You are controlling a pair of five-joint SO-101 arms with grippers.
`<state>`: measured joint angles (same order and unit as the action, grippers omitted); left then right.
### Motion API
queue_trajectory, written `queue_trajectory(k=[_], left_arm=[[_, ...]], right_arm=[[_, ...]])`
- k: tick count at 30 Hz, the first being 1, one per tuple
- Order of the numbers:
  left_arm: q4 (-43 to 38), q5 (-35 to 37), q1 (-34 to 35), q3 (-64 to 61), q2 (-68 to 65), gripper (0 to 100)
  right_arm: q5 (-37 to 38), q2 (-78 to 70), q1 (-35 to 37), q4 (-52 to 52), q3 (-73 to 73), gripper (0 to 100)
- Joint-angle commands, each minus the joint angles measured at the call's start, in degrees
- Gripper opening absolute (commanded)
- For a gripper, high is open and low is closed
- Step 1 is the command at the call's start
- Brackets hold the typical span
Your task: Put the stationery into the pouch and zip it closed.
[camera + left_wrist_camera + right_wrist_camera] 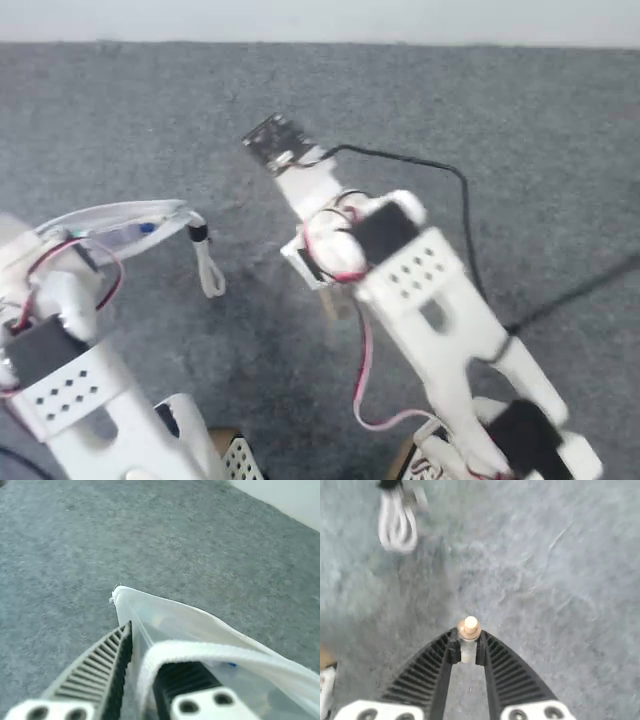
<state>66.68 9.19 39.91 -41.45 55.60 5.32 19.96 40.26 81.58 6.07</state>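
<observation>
A clear pouch (115,222) with a white zipper band is held up at the left, and its white loop strap (208,266) hangs from its right end. My left gripper (62,258) is shut on the pouch's edge. In the left wrist view the pouch (200,625) stands between the ribbed fingers (112,660) of the left gripper (139,642). To the right of the strap, my right gripper (325,285) is shut on a thin tan pencil (335,303). In the right wrist view the pencil (469,626) shows end-on in the right gripper (468,644), with the strap (397,525) farther off.
Grey felt (480,120) covers the table as far as a pale wall at the back. A black cable (455,180) runs from the right arm across the felt on the right. Both arm bases stand at the near edge.
</observation>
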Motion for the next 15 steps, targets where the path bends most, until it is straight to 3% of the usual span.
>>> queue_trajectory(k=[1,7,15], left_arm=[[0.1,0.1,-5.3,1.7,2.9,1],[0.9,0.1,-9.7,1.9,2.9,1],[3.6,-0.1,-15.9,4.5,2.8,1]], right_arm=[[-0.7,8.4,-1.5,-2.3,1.0,0.6],[-7.2,19.2,-1.5,-7.1,6.1,0.6],[-7.8,35.7,-1.6,-13.2,14.9,0.6]])
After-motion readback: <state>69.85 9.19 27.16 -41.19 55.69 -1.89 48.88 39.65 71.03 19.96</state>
